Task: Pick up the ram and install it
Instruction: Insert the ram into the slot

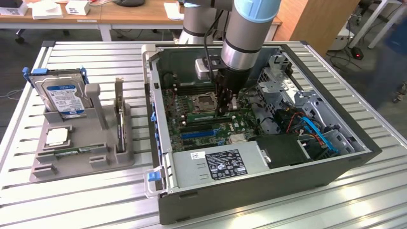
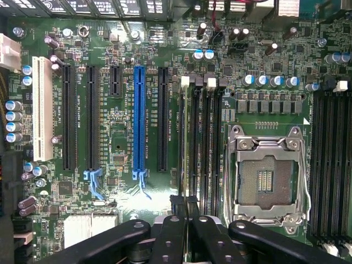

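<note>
My gripper point(image 1: 226, 113) is down inside the open computer case point(image 1: 356, 157), just right of the processor socket point(image 1: 205, 101) in the exterior view. Its fingers point(image 2: 177, 204) are shut, almost touching. Between them is the ram point(image 2: 183, 143), seen edge-on as a slim dark strip. The ram lies along the outermost slot of the bank of memory slots point(image 2: 209, 143), beside the socket point(image 2: 265, 179). I cannot tell how deep the ram sits in that slot. The slot's white latch point(image 2: 185, 81) is at the far end.
A grey parts tray point(image 1: 38, 167) on the exterior view's left holds a hard drive point(image 1: 64, 98), a square silver chip point(image 1: 57, 137), a green strip point(image 1: 79, 151) and upright cards point(image 1: 119, 112). The case also holds a power supply point(image 1: 216, 164) and blue cables point(image 1: 318, 133). A blue expansion slot point(image 2: 139, 118) lies beside the memory slots.
</note>
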`<action>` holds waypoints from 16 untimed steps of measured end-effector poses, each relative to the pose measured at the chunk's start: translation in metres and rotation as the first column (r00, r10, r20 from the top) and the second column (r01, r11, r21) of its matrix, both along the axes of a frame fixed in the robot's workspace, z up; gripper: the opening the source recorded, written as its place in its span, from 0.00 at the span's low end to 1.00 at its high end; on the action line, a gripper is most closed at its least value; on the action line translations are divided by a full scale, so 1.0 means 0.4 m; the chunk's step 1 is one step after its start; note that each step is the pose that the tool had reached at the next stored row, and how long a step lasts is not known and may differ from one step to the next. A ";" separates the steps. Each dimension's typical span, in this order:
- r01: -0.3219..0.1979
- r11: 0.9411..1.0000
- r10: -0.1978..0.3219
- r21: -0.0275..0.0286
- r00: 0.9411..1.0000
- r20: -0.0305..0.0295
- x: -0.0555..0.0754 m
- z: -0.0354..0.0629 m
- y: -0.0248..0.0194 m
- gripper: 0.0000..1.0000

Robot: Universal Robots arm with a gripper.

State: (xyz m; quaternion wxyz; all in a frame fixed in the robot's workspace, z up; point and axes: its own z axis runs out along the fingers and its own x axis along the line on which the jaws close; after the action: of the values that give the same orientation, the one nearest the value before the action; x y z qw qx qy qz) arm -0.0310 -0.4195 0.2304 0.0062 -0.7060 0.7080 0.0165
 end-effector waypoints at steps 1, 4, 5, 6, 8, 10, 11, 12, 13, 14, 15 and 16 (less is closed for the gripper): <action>0.000 1.000 0.000 0.000 1.000 0.000 0.000 0.000 0.000 0.11; 0.000 1.000 0.000 0.000 1.000 0.000 0.002 0.000 0.000 0.11; 0.000 1.000 0.000 0.000 1.000 0.000 0.002 0.000 0.000 0.11; 0.000 1.000 0.000 0.000 1.000 0.000 0.002 0.000 0.000 0.11; 0.000 1.000 0.000 0.000 1.000 0.000 0.002 0.000 0.000 0.11; 0.000 1.000 0.000 0.000 1.000 0.000 0.001 0.000 0.000 0.11; 0.000 1.000 0.000 0.000 1.000 0.000 0.001 0.000 0.000 0.11; 0.000 1.000 0.000 0.000 1.000 0.000 0.001 0.000 0.000 0.11; 0.000 1.000 0.000 0.000 1.000 0.000 0.001 0.000 0.000 0.11; 0.000 1.000 0.000 0.000 1.000 0.000 0.001 0.000 0.000 0.11; 0.000 1.000 0.000 0.000 1.000 0.000 0.001 0.000 0.000 0.11; 0.000 1.000 0.000 0.000 1.000 0.000 0.001 0.000 0.000 0.11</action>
State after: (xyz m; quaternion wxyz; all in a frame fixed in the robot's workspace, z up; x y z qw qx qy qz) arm -0.0307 -0.4195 0.2303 0.0062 -0.7061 0.7079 0.0164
